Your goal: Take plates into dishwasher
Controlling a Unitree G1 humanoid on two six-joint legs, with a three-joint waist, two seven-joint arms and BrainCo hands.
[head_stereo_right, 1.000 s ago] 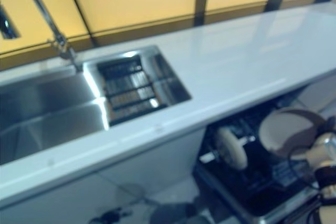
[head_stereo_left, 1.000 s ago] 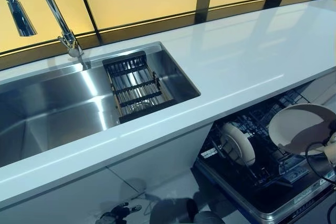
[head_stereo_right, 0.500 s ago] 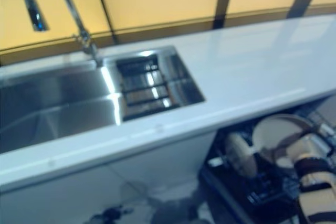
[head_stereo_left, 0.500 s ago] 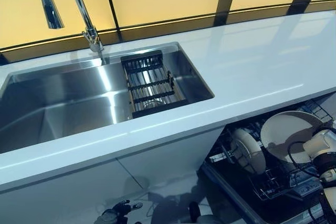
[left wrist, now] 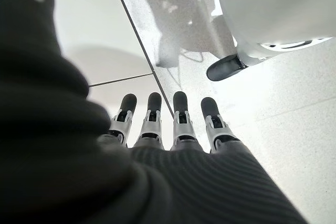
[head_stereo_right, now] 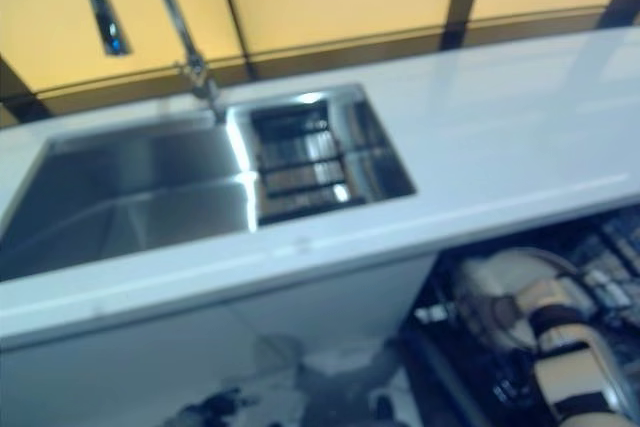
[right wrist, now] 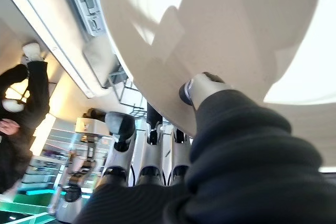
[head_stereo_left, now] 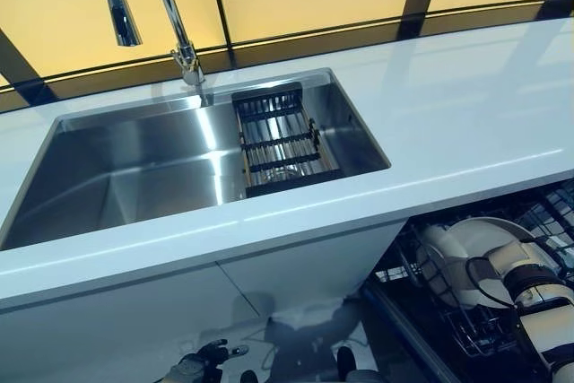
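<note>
Pinching a plate (right wrist: 226, 30) between thumb and fingers, right hand (right wrist: 157, 156) holds it down in the dishwasher rack (head_stereo_left: 475, 334), right of the sink (head_stereo_left: 134, 168). Left hand (left wrist: 168, 129) hangs below the sink, fingers straight, empty.

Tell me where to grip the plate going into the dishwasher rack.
Grip the plate at its rim, coming from the front edge, as the right hand does now, thumb on one face and fingers on the other. It stands nearly on edge, and most of its face is exposed above the rack.
</note>
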